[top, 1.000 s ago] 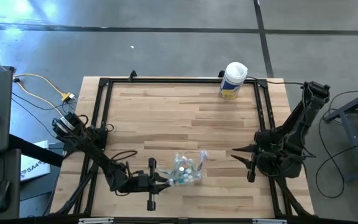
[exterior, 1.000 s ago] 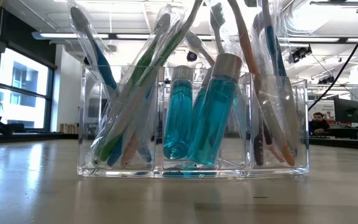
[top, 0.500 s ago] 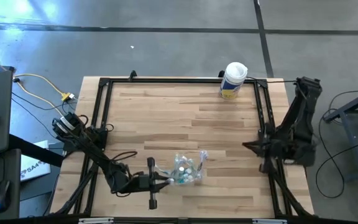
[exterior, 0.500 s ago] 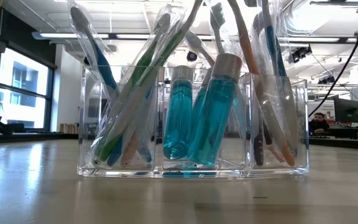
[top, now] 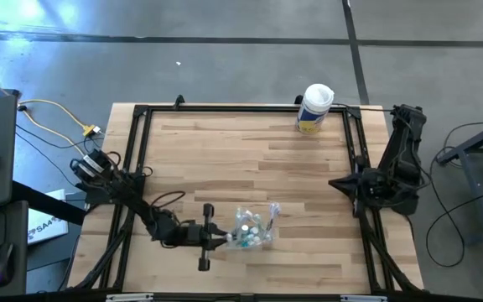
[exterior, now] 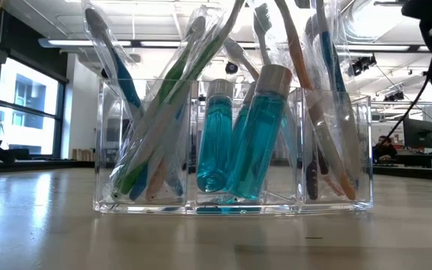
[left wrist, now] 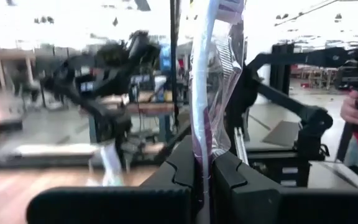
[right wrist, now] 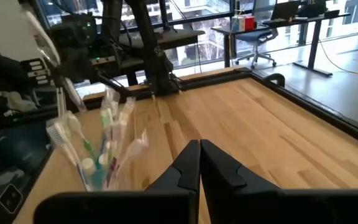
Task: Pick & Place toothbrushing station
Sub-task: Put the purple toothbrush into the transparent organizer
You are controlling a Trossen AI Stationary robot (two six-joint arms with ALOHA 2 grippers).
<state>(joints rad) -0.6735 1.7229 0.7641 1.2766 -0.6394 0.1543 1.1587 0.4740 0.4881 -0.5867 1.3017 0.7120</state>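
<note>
In the lower middle of the high view, the left tool (top: 216, 237) is pinching what looks like a wrapped toothbrush (left wrist: 211, 81) beside the clear holder (top: 251, 230) on the counter (top: 250, 159), while the right tool (top: 335, 182), pressed together, is hanging at the right edge.

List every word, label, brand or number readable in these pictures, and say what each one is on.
"SAA...": cut-off dark letters on the white sheet lying on the floor left of the table; the rest is hidden.
Yellow label on the white canister: print too small to read.
Wrapped toothbrush in the left tool: no legible print on the wrapper.
Teal bottles in the clear holder: no label visible.
</note>
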